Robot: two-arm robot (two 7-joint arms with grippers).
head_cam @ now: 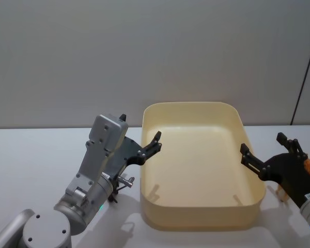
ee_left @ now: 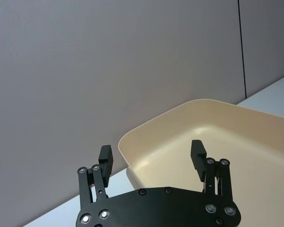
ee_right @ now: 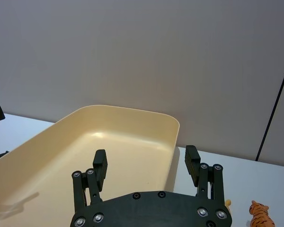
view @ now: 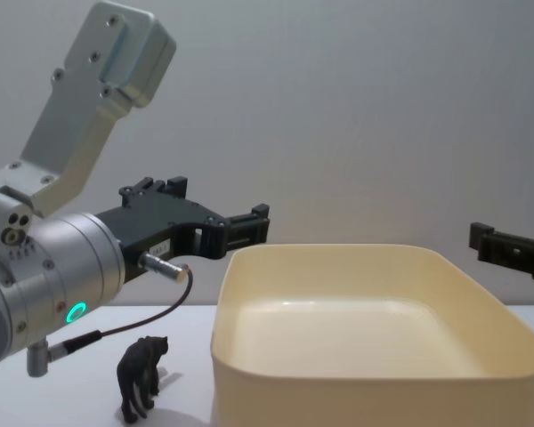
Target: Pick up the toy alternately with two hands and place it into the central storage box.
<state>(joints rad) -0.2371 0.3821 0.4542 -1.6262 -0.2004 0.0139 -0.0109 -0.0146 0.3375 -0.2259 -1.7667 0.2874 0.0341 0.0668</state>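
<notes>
Left hand (ee_left: 151, 152), right hand (ee_right: 146, 157) spread wide, empty, at storage box (head_cam: 201, 217) left, right rims; dark toy animal (view: 142, 374) left of box

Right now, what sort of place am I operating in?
Likely a robot test bench, not a home: white table, plain grey wall, one cream storage box and a toy tiger. Left end effector and right end effector hover open beside the box.

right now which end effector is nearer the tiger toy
Right. The right end effector hovers at the right side of the tub, with the tiger toy just beside it. The left end effector is across the tub, at its left side.
</notes>
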